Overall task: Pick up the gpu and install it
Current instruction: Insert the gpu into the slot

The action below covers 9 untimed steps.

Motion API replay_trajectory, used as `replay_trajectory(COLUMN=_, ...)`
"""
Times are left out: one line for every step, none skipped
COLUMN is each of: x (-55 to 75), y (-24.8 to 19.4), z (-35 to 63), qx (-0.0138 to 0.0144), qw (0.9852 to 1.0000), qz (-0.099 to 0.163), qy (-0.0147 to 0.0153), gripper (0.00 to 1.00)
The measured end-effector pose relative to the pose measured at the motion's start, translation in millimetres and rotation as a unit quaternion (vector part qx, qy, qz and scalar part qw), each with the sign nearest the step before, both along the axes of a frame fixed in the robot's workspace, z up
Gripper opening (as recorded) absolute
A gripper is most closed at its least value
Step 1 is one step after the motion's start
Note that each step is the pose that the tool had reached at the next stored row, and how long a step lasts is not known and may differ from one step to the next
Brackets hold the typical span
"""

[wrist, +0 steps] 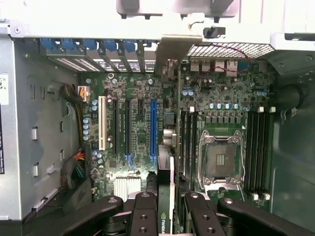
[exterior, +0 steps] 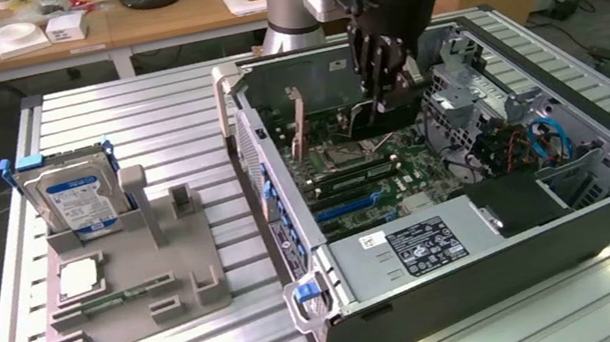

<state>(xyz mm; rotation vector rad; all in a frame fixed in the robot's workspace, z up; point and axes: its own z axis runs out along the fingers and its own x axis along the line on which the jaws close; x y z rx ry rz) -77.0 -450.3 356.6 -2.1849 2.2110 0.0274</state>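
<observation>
The gpu [wrist: 166, 196] was held edge-on between the tool's fingers, a thin green card with a dark face bearing a logo, and its long silver bracket [wrist: 173, 54] reached toward the rear wall of the computer case [exterior: 605, 211]. The tool [wrist: 167, 216] stood partly closed, its black fingers [wrist: 142, 216] clamped on either side of the card. In the exterior view the tool [exterior: 382, 99] hung inside the open case, low over the motherboard [exterior: 385, 172], with the card [exterior: 376, 114] at its tips, near the far end of the board.

In the wrist view the card sat above the motherboard just beside the long blue expansion slot [wrist: 152, 130], between that slot and the RAM slots next to the empty CPU socket [wrist: 220, 157]; whether it was already touching a slot could not be told. A white slot [wrist: 102, 123] lay further over, near the power supply cables [wrist: 74, 169].

On the slatted metal counter [exterior: 147, 104], at the exterior view's left of the case, a grey holder [exterior: 134, 294] carried an upright hard drive [exterior: 74, 198] with a blue label and a CPU [exterior: 79, 277] lying flat.
</observation>
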Motion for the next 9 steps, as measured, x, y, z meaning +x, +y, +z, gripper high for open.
replay_trajectory(x=-0.1, y=-0.2, z=-0.4, qx=-0.0001, qw=1.0000, qz=0.000, qy=0.0000, gripper=0.26)
replay_trajectory(x=-0.2, y=-0.5, z=-0.9, qx=-0.0001, qw=1.0000, qz=0.000, qy=0.0000, gripper=0.26)
replay_trajectory(x=-0.4, y=-1.0, z=-1.4, qx=-0.0001, qw=1.0000, qz=0.000, qy=0.0001, gripper=0.26)
replay_trajectory(x=-0.4, y=-1.8, z=-1.8, qx=-0.0001, qw=1.0000, qz=0.000, qy=0.0001, gripper=0.26)
replay_trajectory(x=-0.4, y=-2.7, z=-2.1, qx=-0.0001, qw=1.0000, qz=0.000, qy=0.0001, gripper=0.26)
replay_trajectory(x=-0.4, y=-3.6, z=-2.4, qx=-0.0001, qw=1.0000, qz=0.000, qy=0.0001, gripper=0.26)
replay_trajectory(x=-0.4, y=-4.6, z=-2.8, qx=-0.0001, qw=1.0000, qz=0.000, qy=0.0000, gripper=0.26)
replay_trajectory(x=-0.5, y=-5.7, z=-3.2, qx=-0.0001, qw=1.0000, qz=0.000, qy=0.0000, gripper=0.26)
replay_trajectory(x=-0.6, y=-8.0, z=-3.9, qx=-0.0001, qw=1.0000, qz=0.000, qy=0.0000, gripper=0.26)
